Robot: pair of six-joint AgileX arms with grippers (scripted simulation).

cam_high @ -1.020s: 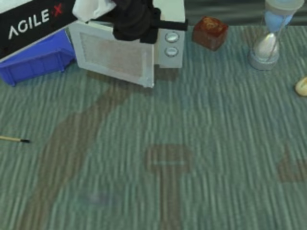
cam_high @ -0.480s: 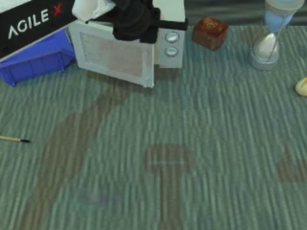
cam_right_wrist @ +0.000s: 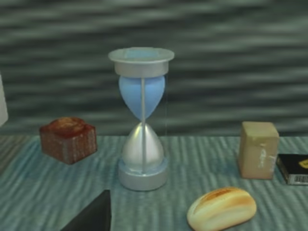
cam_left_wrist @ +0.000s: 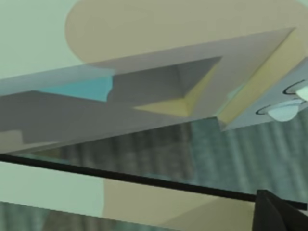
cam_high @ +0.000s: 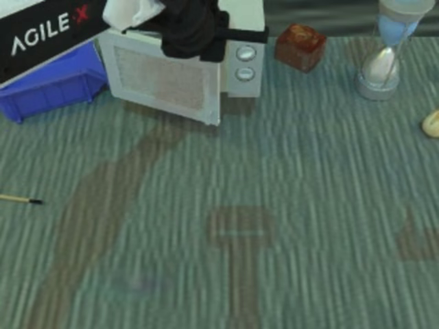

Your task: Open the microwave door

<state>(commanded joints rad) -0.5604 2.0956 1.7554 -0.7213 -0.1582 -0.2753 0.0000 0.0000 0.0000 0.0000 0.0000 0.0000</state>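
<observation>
microwave door [cam_high: 163, 81]: front of the microwave [cam_high: 240, 17], up at the table's far left. Already swung out a bit, its free edge standing clear of the knob panel [cam_high: 244, 63] while the hinge side stays back by the blue bin [cam_high: 48, 88].

how it'll handle: rigid flat panel on a hinge, so it should swing rather than flex. Probably light, and the whole oven might slide if it's pulled too hard. Best hold looks like the free edge next to the knobs, farthest from the hinge.

left gripper [cam_high: 193, 29]: sitting over the top of the door, right at the microwave. Honestly can't tell how far apart its fingers are; the top view only shows a dark lump, and the left wrist view is just close-up door and cavity.

right gripper [cam_right_wrist: 94, 217]: parked well away from the microwave, only a dark tip showing, so its opening can't be told either.

further out from the microwave: red-brown block [cam_high: 300, 46] just beside it, then the hourglass [cam_high: 385, 58], then a bread roll [cam_right_wrist: 221, 208] further off. A thin dark-tipped stick lies well in front of the bin.
</observation>
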